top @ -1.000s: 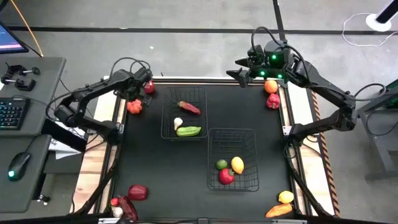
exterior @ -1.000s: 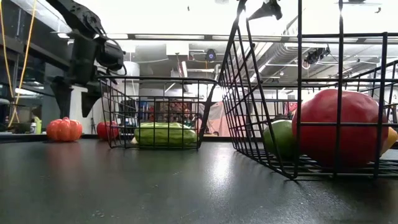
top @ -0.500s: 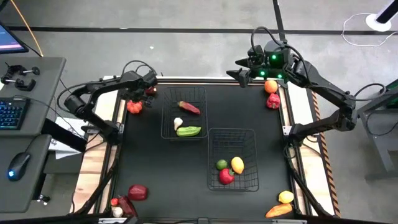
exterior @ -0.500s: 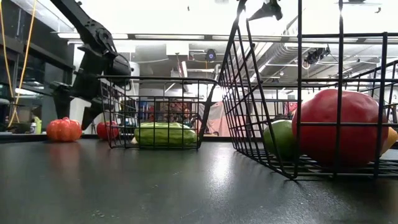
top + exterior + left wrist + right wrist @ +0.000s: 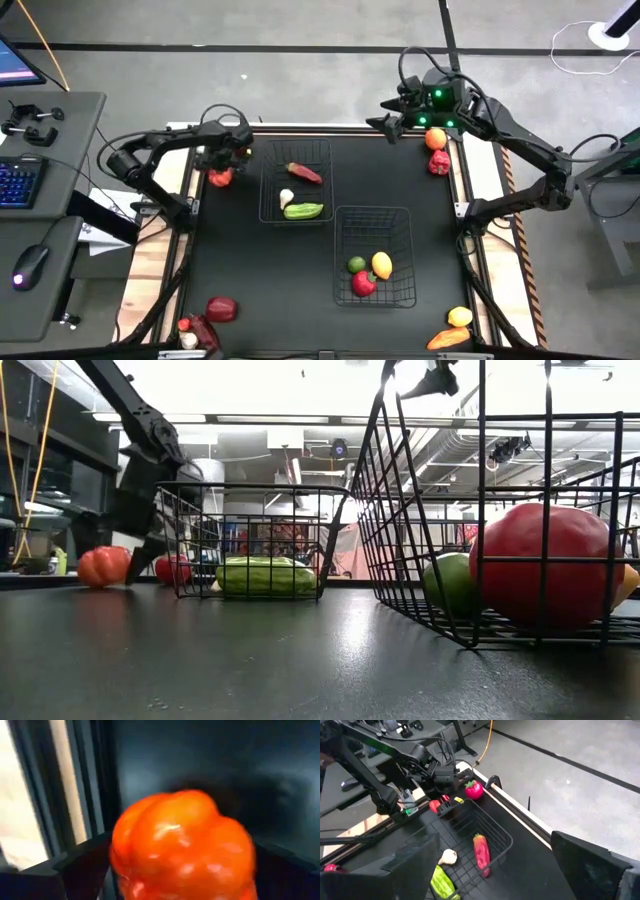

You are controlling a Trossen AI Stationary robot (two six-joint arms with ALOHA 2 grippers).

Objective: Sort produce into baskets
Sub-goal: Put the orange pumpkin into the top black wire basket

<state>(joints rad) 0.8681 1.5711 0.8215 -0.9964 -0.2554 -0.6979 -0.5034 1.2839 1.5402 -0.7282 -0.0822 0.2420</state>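
Two black wire baskets (image 5: 296, 180) (image 5: 375, 255) are seen. Three produce pieces are counted in the first basket and three in the second. Ten more pieces are counted loose on the surface (image 5: 240, 260). Two robot arms are shown, one at each side.

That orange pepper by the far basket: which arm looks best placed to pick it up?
The left. Its gripper is already down at the orange pepper, jaws open either side of it. The right gripper hovers far off, over the table's opposite back corner.
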